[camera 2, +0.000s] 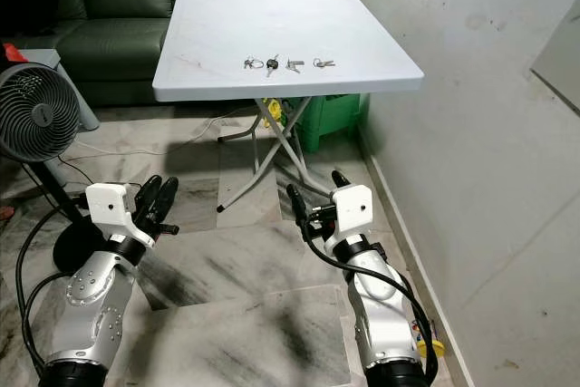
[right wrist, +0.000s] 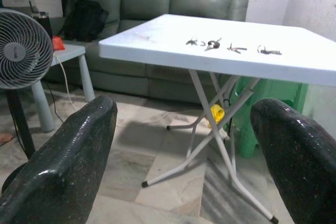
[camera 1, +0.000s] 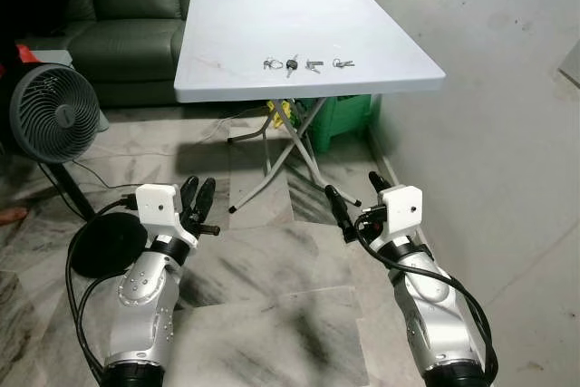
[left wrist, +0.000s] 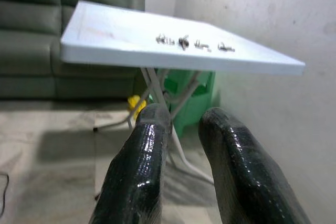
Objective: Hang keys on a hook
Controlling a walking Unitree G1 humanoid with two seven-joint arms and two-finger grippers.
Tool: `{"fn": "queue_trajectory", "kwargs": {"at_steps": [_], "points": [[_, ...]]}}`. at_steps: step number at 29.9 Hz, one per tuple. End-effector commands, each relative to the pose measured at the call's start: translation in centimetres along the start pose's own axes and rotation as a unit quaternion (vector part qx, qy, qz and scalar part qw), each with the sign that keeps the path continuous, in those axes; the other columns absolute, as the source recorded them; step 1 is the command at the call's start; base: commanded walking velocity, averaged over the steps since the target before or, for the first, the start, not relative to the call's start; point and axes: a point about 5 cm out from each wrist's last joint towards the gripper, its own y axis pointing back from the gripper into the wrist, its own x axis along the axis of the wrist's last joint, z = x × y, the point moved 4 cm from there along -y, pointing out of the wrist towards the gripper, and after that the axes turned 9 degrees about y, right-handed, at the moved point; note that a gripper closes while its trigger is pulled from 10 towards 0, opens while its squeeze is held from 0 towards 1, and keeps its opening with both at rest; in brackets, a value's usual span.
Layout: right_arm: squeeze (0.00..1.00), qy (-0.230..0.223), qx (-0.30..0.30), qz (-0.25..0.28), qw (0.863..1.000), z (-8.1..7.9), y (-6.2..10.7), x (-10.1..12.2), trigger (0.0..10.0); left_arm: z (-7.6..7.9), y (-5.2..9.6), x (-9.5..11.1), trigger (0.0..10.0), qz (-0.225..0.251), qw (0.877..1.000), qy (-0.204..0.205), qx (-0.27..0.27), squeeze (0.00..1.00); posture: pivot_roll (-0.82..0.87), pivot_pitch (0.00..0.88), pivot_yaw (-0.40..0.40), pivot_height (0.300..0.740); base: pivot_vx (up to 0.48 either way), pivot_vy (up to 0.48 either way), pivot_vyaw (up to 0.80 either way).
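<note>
Several small sets of keys [camera 1: 291,65] lie in a row near the front edge of the white folding table [camera 1: 308,88] ahead of me; the row also shows in the wrist views as keys [right wrist: 212,44]. My left gripper [camera 1: 198,198] is held a little above table-top height in front of the table, well short of it, its fingers [left wrist: 149,145] close together with nothing between them. My right gripper [camera 1: 355,193] is held at the same height near the wall, its fingers [right wrist: 79,145] spread wide open and empty.
A standing fan [camera 1: 53,115] with a black base and cable is on the left. A green sofa [camera 1: 127,15] lies behind the table and a green crate [camera 1: 340,115] under it. A white wall [camera 1: 489,133] runs along the right. The floor is marbled tile.
</note>
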Motion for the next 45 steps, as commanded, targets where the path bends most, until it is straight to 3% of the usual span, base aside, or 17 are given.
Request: {"fn": "queue_trajectory", "kwargs": {"at_steps": [1,17,45], "points": [[0.0,0.007,0.002,-0.002,1.0,0.0,0.0,0.2,10.0,0.4,0.0,-0.3,10.0,-0.014,1.0,0.007,-0.005,0.0,-0.04,0.0,-0.016,0.74,0.0,0.0,0.0],[0.0,0.005,0.011,-0.008,1.0,0.0,-0.5,0.5,10.0,1.4,-0.6,0.0,10.0,-0.025,0.999,0.021,-0.031,0.0,-0.03,0.0,-0.026,0.74,0.0,0.0,0.0],[0.0,0.012,0.029,-0.011,0.999,0.0,-0.2,0.3,10.0,1.5,-1.1,-0.4,10.0,-0.037,0.999,0.028,-0.026,0.0,-0.03,0.0,-0.037,0.74,0.313,0.0,0.0]]}}
